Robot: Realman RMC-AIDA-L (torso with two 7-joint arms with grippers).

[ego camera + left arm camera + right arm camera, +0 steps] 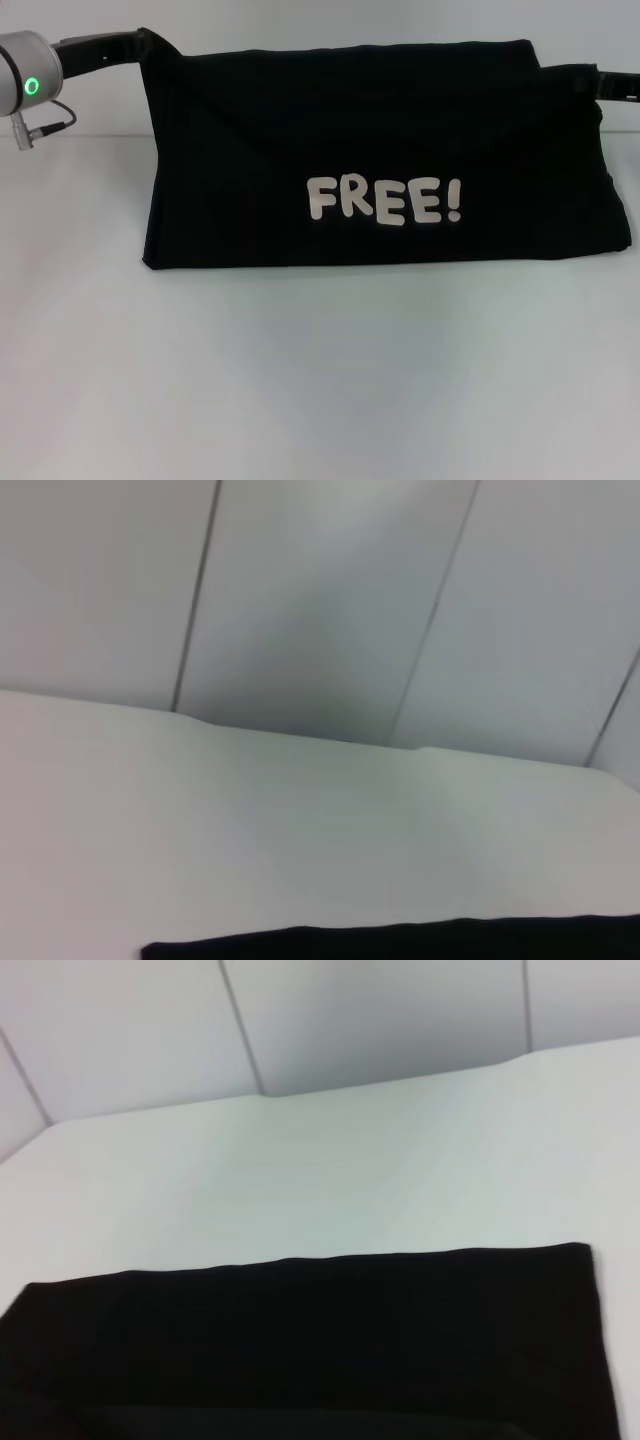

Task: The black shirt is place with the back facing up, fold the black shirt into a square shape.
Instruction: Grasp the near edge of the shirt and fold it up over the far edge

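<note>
Black soft-cloth shirt (380, 150) hangs mid-frame, lettering side out, held at its upper corners by left gripper (140, 45) and right gripper (595, 80); finger opening can't be seen. Limp and light, it'll sag, so grip the corners or folded edges.

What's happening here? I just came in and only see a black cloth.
The robot is folding the black shirt on the white table. The shirt now hangs as a wide folded band with "FREE!" facing out. The left arm and right arm reach to its far corners; their grippers are holding the cloth.
</note>
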